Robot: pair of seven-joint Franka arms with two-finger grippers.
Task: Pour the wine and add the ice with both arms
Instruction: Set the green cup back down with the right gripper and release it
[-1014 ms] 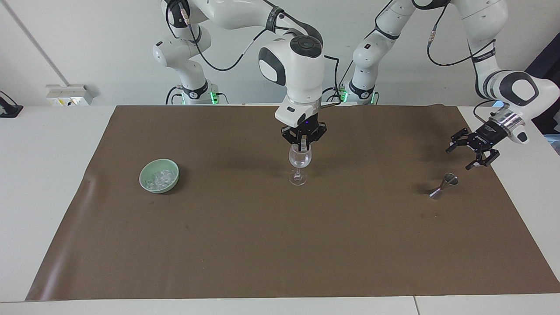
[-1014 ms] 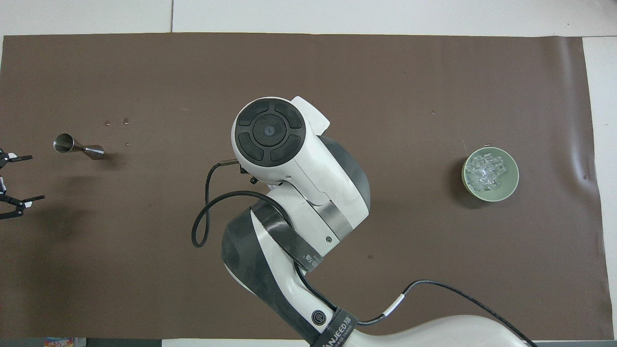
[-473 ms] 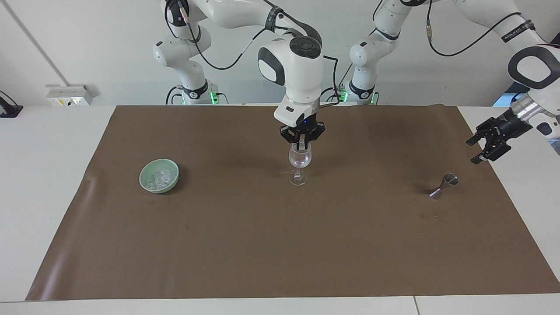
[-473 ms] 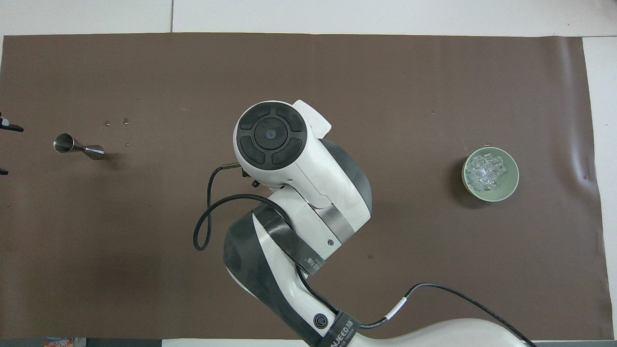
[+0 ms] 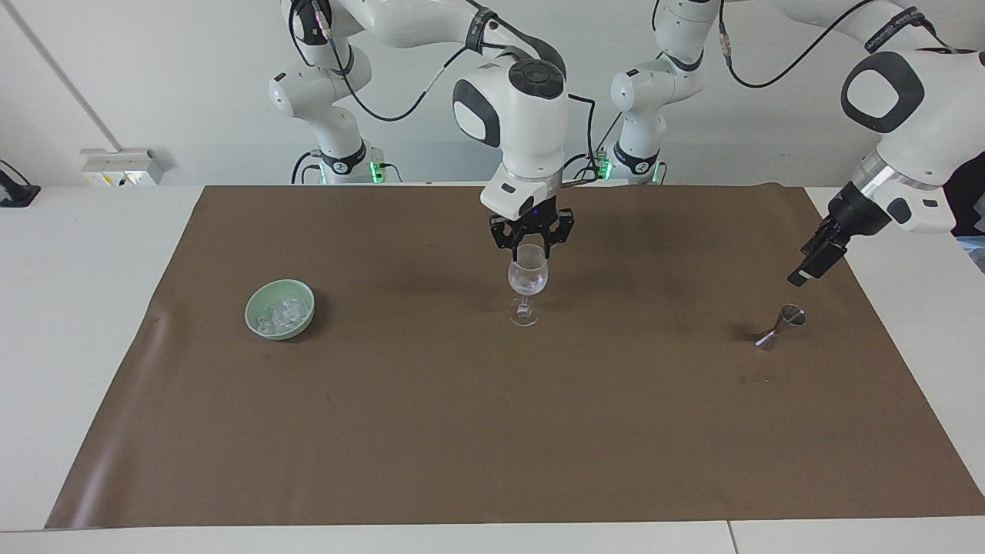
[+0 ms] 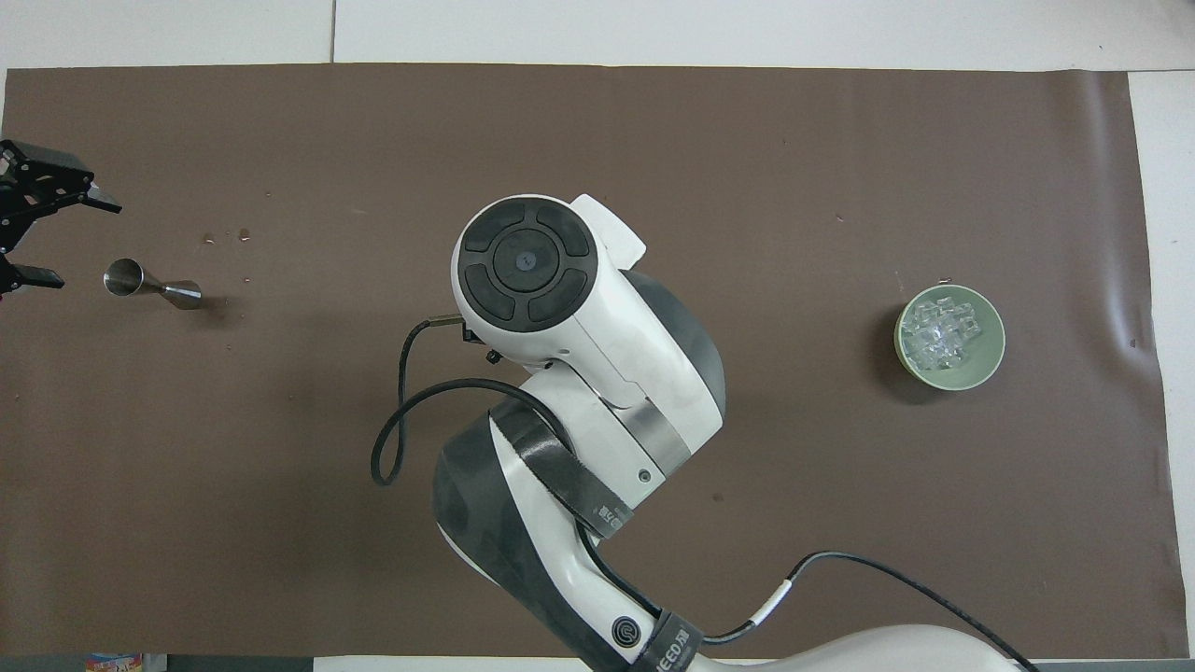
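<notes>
Left tool (image 6: 56, 238), jaws spread, beside the jigger (image 6: 149, 285).

Bare mat (image 5: 431, 400) between bowl (image 5: 280, 308), wine glass (image 5: 528, 281) and jigger (image 5: 781, 326).

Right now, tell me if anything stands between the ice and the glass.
Nothing visible does: only bare mat lies between the bowl of ice and the glass. The right gripper hangs over the glass's mouth; the jigger lies off toward the left arm's end.

pale green bowl (image 5: 279, 308), brown mat (image 5: 462, 423), silver jigger (image 5: 779, 326)
</notes>
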